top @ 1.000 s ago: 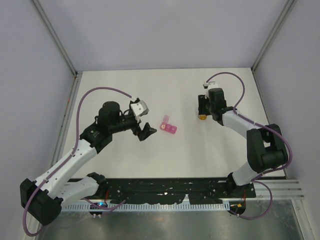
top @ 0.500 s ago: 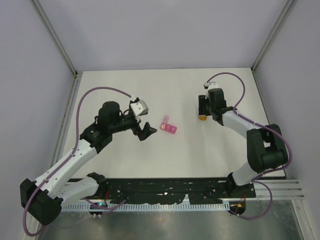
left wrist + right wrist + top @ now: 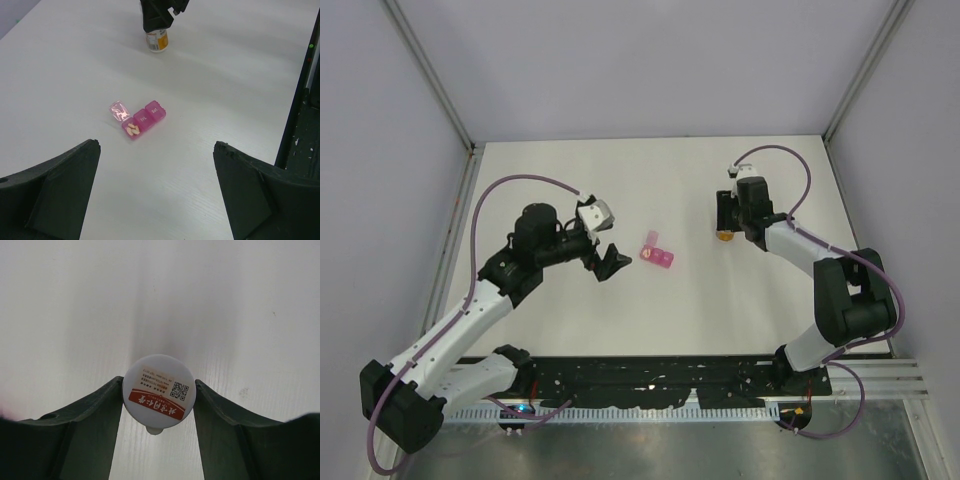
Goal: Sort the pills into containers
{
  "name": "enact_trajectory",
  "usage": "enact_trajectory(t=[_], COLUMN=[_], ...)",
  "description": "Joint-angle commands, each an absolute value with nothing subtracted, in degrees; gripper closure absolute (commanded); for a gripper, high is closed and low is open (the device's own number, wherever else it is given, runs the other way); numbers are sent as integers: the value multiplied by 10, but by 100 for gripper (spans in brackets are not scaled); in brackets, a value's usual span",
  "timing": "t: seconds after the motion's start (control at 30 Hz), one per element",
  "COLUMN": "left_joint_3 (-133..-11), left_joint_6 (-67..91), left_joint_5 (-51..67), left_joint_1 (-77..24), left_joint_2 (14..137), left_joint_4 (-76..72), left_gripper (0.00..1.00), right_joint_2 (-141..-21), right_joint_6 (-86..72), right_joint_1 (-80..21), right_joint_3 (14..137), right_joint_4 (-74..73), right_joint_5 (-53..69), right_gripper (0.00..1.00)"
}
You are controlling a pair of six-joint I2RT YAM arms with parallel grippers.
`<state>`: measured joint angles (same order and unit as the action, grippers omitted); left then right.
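White table (image 3: 650, 320) sits dead centre, evenly lit, with a soft glare. Pale lavender walls (image 3: 650, 60) stand behind and beside it, metal posts (image 3: 432, 85) at its far corners. A black rail (image 3: 650, 372) runs along its near edge.

Pink pill box (image 3: 149, 116) lies flat (end lid open), apparently two pills (image 3: 132, 130) inside.

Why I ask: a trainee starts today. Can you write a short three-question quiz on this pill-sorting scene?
1. True or false: the left gripper is shut on the pink pill box.
2. How many lids of the pink pill box stand open? A) one B) two C) three
3. Fill in: the right gripper is closed on the small white ____.
Key: 1 false, the left gripper is open and apart from the box; 2 A; 3 bottle.
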<state>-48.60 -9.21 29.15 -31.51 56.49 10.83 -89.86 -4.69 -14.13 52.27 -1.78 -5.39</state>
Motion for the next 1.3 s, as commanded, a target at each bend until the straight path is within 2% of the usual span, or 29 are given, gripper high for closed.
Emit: enact_trajectory(t=[0.0,0.53,1.27], left_joint_3=[-485,-479,-483], left_joint_6=[-86,-84,-77], left_joint_5=[301,304,294], left_joint_1=[-310,-303,-298], left_joint_2=[553,544,548], left_joint_4=[76,75,69], left_gripper=[0,1,0], right_joint_2=[-877,-859,-818], right_joint_6=[-53,-51,-47], right_joint_1=[-141,-141,-141], right_joint_3=[520,518,548], right_joint_4=[-20,-25,-40], right_joint_5=[-52,-45,-46], right_gripper=[38,30,25])
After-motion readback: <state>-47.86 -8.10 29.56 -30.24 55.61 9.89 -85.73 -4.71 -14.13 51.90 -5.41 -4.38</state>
